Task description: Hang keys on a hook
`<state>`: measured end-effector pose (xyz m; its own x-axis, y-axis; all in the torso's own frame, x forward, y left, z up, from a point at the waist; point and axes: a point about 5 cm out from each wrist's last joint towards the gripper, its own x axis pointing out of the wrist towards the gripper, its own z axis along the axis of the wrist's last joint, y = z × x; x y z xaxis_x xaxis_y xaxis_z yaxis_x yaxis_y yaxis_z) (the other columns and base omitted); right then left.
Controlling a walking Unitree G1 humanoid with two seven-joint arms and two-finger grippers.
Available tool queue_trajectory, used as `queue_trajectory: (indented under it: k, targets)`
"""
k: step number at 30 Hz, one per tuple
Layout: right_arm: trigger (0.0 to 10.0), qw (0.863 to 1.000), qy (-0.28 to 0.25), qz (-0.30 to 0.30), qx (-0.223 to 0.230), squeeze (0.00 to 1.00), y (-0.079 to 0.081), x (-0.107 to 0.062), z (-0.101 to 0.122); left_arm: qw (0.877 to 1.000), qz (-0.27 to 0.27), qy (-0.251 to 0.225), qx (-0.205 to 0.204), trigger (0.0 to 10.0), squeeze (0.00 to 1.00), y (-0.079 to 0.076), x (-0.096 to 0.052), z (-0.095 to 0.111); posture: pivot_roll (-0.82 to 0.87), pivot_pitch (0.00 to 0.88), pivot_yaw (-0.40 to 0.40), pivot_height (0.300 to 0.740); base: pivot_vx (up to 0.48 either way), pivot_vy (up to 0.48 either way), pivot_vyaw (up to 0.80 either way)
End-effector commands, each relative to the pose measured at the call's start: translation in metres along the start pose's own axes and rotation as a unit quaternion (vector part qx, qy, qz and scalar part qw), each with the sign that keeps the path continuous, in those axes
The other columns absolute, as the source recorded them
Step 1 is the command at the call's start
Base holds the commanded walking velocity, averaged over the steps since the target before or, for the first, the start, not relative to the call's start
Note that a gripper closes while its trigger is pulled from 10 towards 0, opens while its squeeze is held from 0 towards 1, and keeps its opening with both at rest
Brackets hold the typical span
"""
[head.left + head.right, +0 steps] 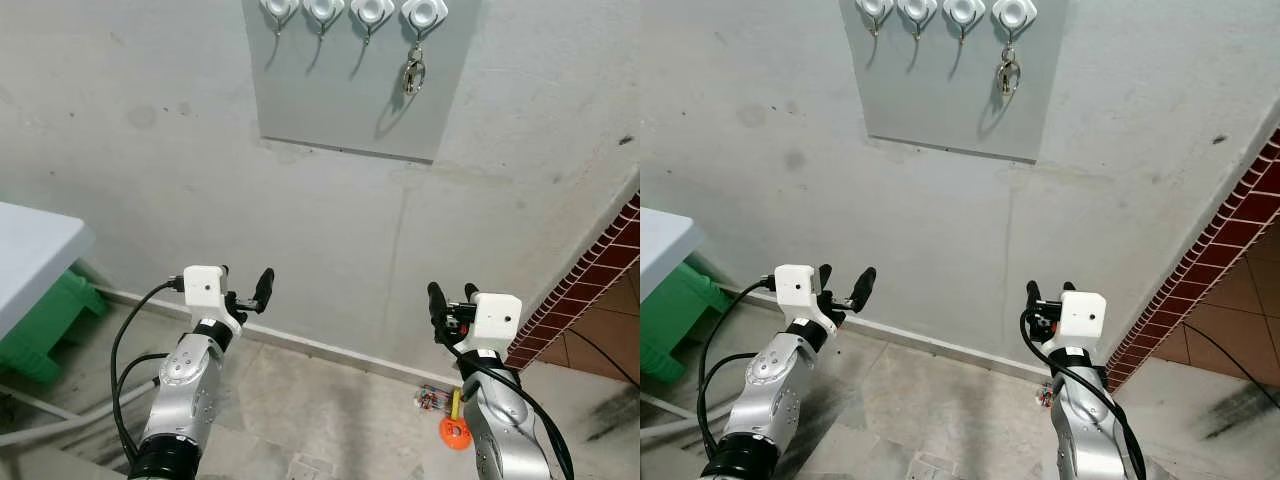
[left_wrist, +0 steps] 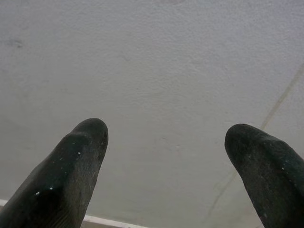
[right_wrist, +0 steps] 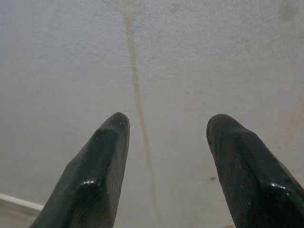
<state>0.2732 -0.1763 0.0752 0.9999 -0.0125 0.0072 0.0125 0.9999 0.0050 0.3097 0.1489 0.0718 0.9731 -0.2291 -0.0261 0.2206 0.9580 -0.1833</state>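
Both hands point(image 1: 246, 284) point(image 1: 451, 295) open, 4 hooks point(image 1: 348, 12), 1 keys point(image 1: 414, 73) hung.

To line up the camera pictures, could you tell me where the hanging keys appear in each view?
Left eye: keys at top, right of centre, under the rightmost hook.
Right eye: keys at top, just right of centre.
Wrist views: bare wall, no keys.
Shared landmark: grey hook board.
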Motion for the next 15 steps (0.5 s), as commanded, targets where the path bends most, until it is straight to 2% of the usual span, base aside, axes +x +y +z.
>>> queue_trajectory:
  k: [1,6,9,15]
  targets:
    - [10.0,1.000,0.004,-0.002,-0.008,0.00,0.001,-0.001,-0.002,1.000,-0.001,0.001,0.003,10.0,0.00,-0.001,0.001,0.002,-0.10,0.034,0.042,0.740,0.000,0.000,0.46]
    - [10.0,1.000,0.006,-0.001,-0.010,0.00,0.001,0.001,-0.002,1.000,-0.001,0.000,0.005,10.0,0.00,-0.001,0.001,0.003,-0.09,0.037,0.035,0.740,0.000,0.000,0.63]
    - [10.0,0.999,0.020,0.002,-0.032,0.00,0.003,0.006,-0.004,1.000,0.000,0.003,0.008,10.0,0.00,-0.001,0.002,0.005,-0.08,0.034,0.027,0.740,0.000,0.000,0.71]
    - [10.0,0.999,0.022,0.011,-0.028,0.00,0.004,0.012,-0.003,1.000,0.004,0.004,0.020,10.0,0.00,0.000,0.006,0.007,-0.05,0.030,0.008,0.740,0.000,0.000,0.72]
